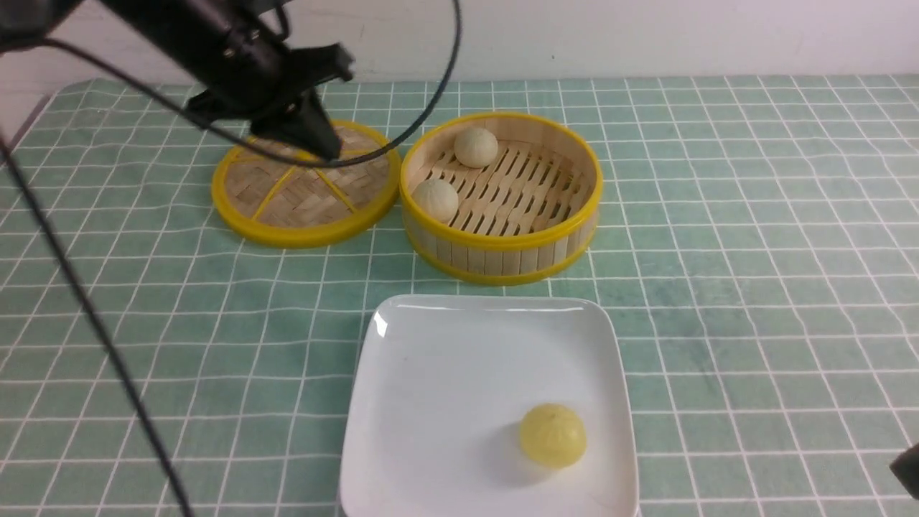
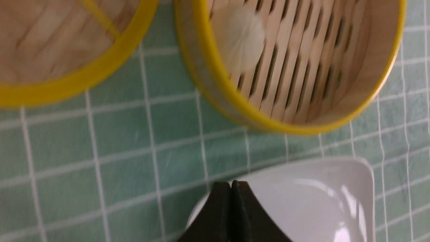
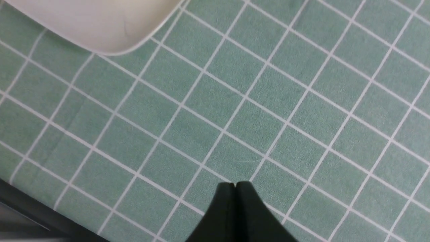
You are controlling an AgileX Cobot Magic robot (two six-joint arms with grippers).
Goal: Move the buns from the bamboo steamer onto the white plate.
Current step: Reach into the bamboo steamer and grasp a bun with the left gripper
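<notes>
In the front view the white plate ran off the bottom edge, and the right arm was only a dark sliver at the lower right corner. The left gripper, at upper left, covered the far part of the lid; its arm was cut by the top edge. The left wrist view was blurred throughout: one bun in the cropped bamboo steamer was a pale smear, pleats unreadable.
</notes>
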